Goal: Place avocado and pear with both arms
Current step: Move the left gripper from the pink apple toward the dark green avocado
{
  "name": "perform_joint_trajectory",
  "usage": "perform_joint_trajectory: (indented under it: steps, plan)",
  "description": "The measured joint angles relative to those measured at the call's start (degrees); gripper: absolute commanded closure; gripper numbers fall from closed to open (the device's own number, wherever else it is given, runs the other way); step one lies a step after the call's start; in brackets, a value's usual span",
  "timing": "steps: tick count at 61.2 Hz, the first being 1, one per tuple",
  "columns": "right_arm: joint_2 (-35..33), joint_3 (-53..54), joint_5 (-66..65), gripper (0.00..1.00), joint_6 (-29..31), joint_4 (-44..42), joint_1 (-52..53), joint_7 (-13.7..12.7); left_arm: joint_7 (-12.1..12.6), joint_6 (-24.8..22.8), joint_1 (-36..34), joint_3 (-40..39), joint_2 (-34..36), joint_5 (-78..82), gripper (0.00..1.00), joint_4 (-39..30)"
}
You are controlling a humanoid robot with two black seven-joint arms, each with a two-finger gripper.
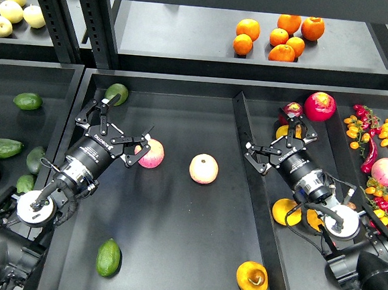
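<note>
Avocado (108, 257) near left in centre tray; pear (252, 278) near right, dimple facing up. Left end effector (124, 123) fingers apart, empty, far left. Right end effector (276, 142) fingers apart, empty. Both fruit likely smooth, firm, rollable, bruisable; grip across widest middle, gently.

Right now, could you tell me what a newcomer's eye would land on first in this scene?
Probably the two black arms reaching over the dark trays: the left pincer spread open beside a pink apple, the right pincer open over the right tray. Next come the bright fruits: oranges on the top shelf, the pear near the front edge, and the avocado at front left.
</note>
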Motion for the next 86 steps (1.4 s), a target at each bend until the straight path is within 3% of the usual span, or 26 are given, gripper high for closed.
perform_joint_trajectory:
  steps: [25,34,38,45,51,67,86]
  plan:
    - [0.0,0.01,0.0,0.01,0.0,0.06,0.0,0.0,0.28,0.0,-0.78,0.53,0.0,0.0,0.01,0.16]
    - [0.0,0.01,0.0,0.01,0.0,0.08,0.0,0.0,1.6,0.0,-1.62,1.78,0.0,0.23,0.01,0.57]
    - [0.0,0.01,0.0,0.01,0.0,0.11,0.0,0.0,3.72,0.0,-2.29,2.01,0.0,0.26,0.01,0.94]
    - [0.0,0.01,0.0,0.01,0.0,0.17,0.0,0.0,12.17,0.0,-4.32,2.17,0.0,0.2,0.01,1.32]
    - [0.0,0.01,0.0,0.01,0.0,0.2,0.0,0.0,14.95,0.0,-6.11,3.26,0.25,-0.3,0.01,1.11]
    - [0.01,0.05,-0.08,0.01,0.0,0.21,0.0,0.0,15.54,0.0,-10.29,22.04,15.07,0.09,0.02,-0.13]
    - [0.0,0.01,-0.26,0.01,0.0,0.2,-0.74,-0.08,15.53,0.0,-16.78,39.59,24.19,10.76,0.03,-1.27]
